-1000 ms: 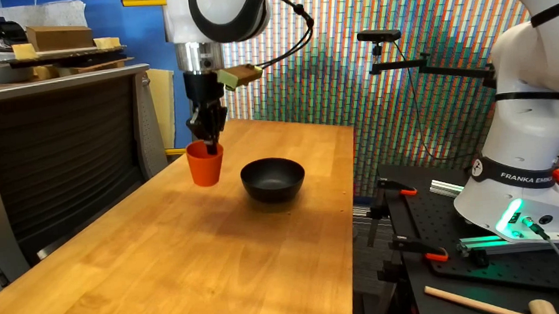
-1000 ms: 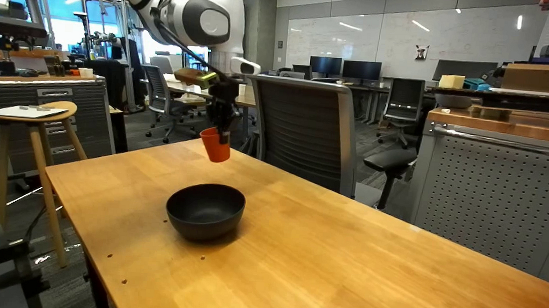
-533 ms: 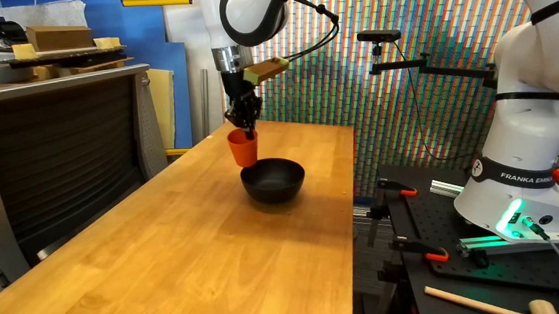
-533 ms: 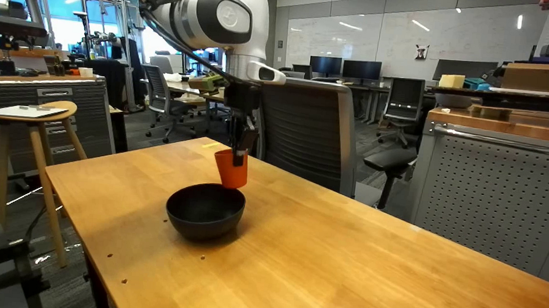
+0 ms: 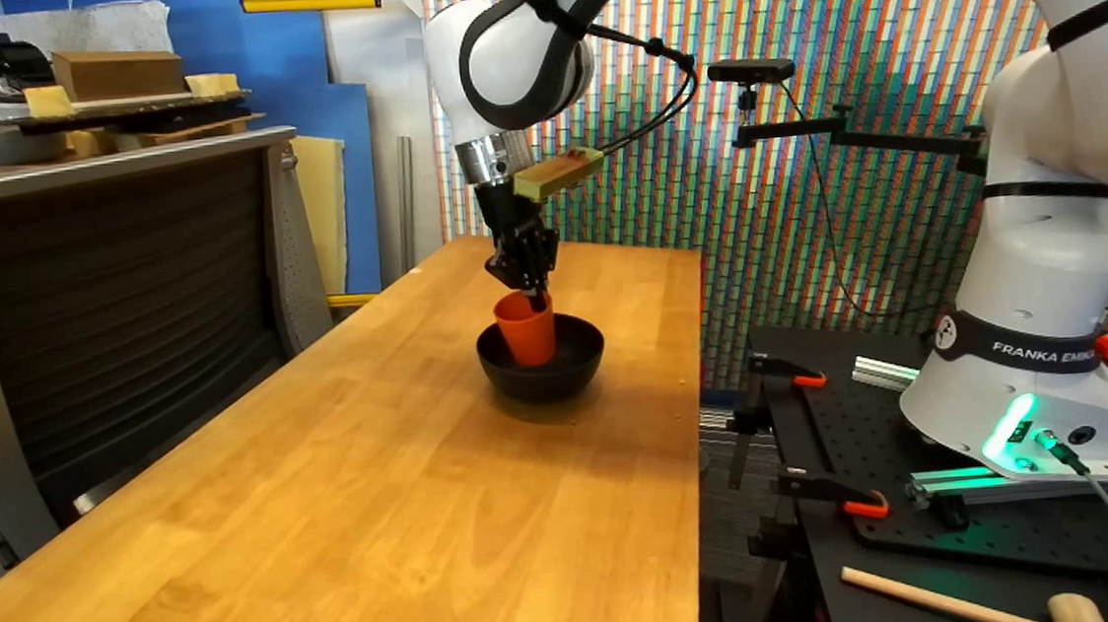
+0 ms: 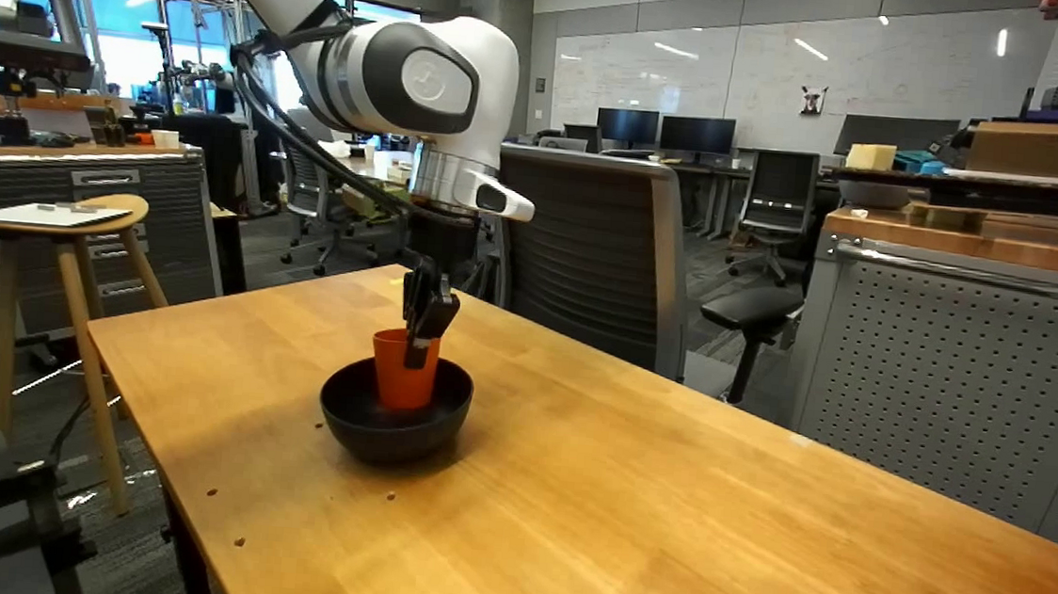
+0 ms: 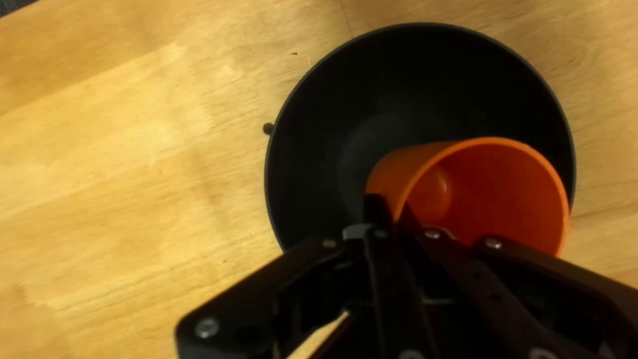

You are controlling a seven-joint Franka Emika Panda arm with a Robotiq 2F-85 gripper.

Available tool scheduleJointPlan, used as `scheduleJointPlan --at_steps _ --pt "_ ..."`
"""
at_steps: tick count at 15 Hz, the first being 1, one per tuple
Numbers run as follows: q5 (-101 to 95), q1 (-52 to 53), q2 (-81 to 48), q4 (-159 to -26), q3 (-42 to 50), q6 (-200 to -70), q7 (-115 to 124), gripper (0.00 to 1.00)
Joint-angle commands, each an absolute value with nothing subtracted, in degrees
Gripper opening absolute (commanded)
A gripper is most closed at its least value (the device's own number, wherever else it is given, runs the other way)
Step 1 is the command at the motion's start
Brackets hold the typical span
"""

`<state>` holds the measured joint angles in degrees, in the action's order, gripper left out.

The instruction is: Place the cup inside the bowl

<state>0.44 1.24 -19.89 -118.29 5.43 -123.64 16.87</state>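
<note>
The orange-red cup [image 5: 526,331] is inside the round black bowl [image 5: 550,382], its base below the bowl's rim and its top above it. The cup [image 6: 398,379] and bowl [image 6: 386,439] show the same in an exterior view. My gripper [image 5: 538,300] points down and is shut on the cup's wall; it also shows in an exterior view [image 6: 418,352]. In the wrist view the fingers [image 7: 394,212] pinch the wall, one inside the cup [image 7: 488,189], one outside. The cup sits toward one side of the bowl [image 7: 324,119]. I cannot tell whether its base touches the bowl's floor.
The bowl stands on a wooden table [image 5: 412,520]. A dark chair [image 6: 589,255] stands against the table's edge. A black bench [image 5: 821,567] with clamps carries the robot's base [image 5: 1027,412]. A wooden stool [image 6: 72,219] stands off the table.
The gripper carries the cup from beside and above the bowl, over its rim, and down into it. The bowl has not moved. The gripper stays shut on the cup.
</note>
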Motion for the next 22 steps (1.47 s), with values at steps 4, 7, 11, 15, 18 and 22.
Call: scheduleJointPlan --at_steps 4,7,11,15,18,22 --pt "13.5 -4.7 -19.3 -119.4 3.6 -124.3 6.8 0.37" --pt "12.0 -5.6 -16.5 -120.2 5.1 -124.7 6.3 0.62" --pt "5.5 -4.8 -9.0 -120.3 6.3 -122.4 6.6 0.91" --pt "1.0 -4.3 -1.0 -119.2 4.9 -117.4 3.4 1.0" --pt "7.1 -4.4 2.2 -119.4 4.2 -115.5 -2.2 1.0" --pt "19.5 -4.2 1.5 -121.2 4.5 -115.8 -8.6 1.0"
